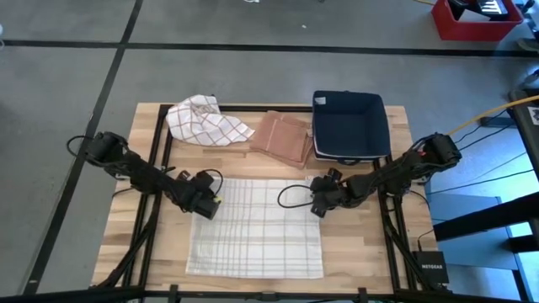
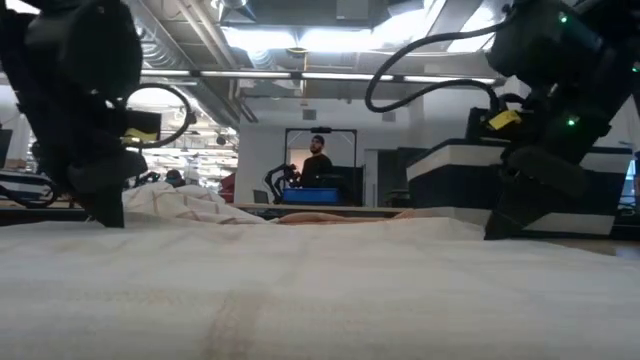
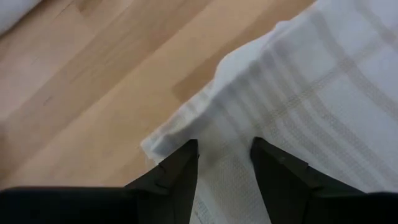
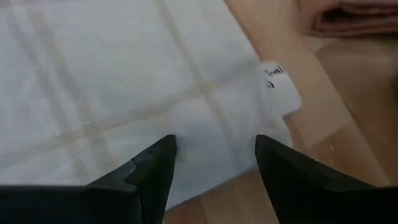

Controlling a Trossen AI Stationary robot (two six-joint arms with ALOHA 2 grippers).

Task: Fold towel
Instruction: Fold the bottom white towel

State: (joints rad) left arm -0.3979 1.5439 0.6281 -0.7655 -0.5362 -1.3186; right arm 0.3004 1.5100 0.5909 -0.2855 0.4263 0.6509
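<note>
A white towel [image 1: 257,227] with pale beige check lines lies spread flat on the wooden table [image 1: 133,195]. My left gripper [image 1: 210,206] stands open at the towel's far left corner, slanting down. In the left wrist view its fingers [image 3: 180,171] straddle a slightly rumpled strip of the towel's edge [image 3: 186,124]. My right gripper [image 1: 318,204] stands open at the far right corner. Its fingers [image 4: 155,165] stand on either side of the corner that bears a small white label [image 4: 280,84]. In the low view both grippers reach down to the towel [image 2: 320,290]. My left gripper [image 3: 224,146] has towel edge between its open fingers, slanting down from the table's left; I cannot tell whether the fingertips touch the cloth. My right gripper [image 4: 214,140] hovers at the labelled corner, slanting down from the table's right; I cannot tell whether it touches.
At the back of the table lie a crumpled white cloth with red checks [image 1: 206,119], a stack of folded brownish cloths [image 1: 282,135] and a dark blue bin [image 1: 349,124]. A person [image 2: 318,160] stands in the room beyond. The towel's near half has free room around it.
</note>
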